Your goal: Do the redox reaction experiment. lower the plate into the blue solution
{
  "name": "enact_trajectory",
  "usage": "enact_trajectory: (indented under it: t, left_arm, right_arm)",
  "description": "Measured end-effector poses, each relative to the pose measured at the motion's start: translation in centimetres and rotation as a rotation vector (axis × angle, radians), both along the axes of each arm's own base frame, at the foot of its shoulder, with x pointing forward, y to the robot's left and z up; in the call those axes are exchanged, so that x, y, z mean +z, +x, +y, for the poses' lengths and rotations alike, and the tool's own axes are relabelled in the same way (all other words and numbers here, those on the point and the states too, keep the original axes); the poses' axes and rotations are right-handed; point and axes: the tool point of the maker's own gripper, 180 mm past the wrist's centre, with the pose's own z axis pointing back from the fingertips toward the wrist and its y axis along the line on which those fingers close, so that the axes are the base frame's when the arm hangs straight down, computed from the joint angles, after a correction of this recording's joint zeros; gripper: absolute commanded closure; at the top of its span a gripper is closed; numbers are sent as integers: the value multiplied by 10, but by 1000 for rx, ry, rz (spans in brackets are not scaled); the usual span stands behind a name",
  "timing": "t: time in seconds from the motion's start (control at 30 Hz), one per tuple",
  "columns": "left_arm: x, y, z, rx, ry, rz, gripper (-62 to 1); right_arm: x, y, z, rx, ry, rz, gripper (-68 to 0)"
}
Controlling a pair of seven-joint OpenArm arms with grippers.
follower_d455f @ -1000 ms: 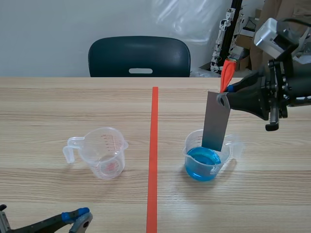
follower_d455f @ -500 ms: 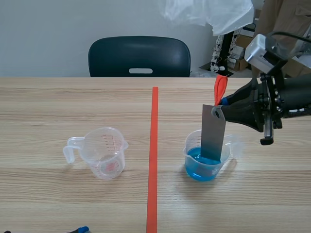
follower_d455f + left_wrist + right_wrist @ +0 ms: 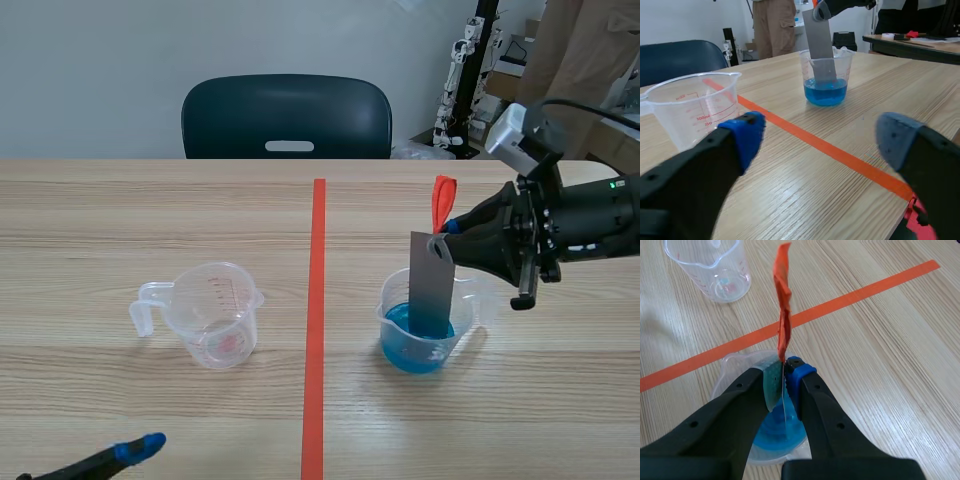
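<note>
Grey metal plate (image 3: 432, 288) hangs upright right of centre in the scene view. Its lower end sits inside the cup (image 3: 466, 318), dipped in the blue solution (image 3: 405, 352). The right fingers (image 3: 485, 235), in from the right edge, are clamped on the plate's top corner, where an orange ribbon (image 3: 441, 203) sticks up. An empty cup (image 3: 215, 318) stands left of the tape line (image 3: 315, 300), well apart from the other cup. A dark chair (image 3: 287, 117) sits behind the table (image 3: 120, 200) at top centre

Left wrist view: the left fingers (image 3: 742, 135) are spread wide with nothing between them, low over the table. The empty cup is just ahead of one finger; the cup with the solution and plate stands farther ahead, beyond the tape

Right wrist view: the fingers are pinched on the plate, seen edge-on between the pads. The ribbon rises above them, and the cup of blue solution lies directly under them
</note>
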Motion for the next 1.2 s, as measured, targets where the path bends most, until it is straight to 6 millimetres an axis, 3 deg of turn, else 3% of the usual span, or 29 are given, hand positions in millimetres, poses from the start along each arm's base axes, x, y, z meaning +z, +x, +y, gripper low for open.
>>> enact_trajectory:
  t: [0.23,0.6,1.2]
  left_arm:
    - [6,10,12,79,-54,2,-558]
    - [19,17,9,64,-60,-52,-557]
    - [22,14,-2,31,-78,-57,-557]
  right_arm:
    - [0,0,0,0,0,1,-4]
    - [0,0,0,-2,0,6,-4]
    - [0,-6,7,13,7,17,-4]
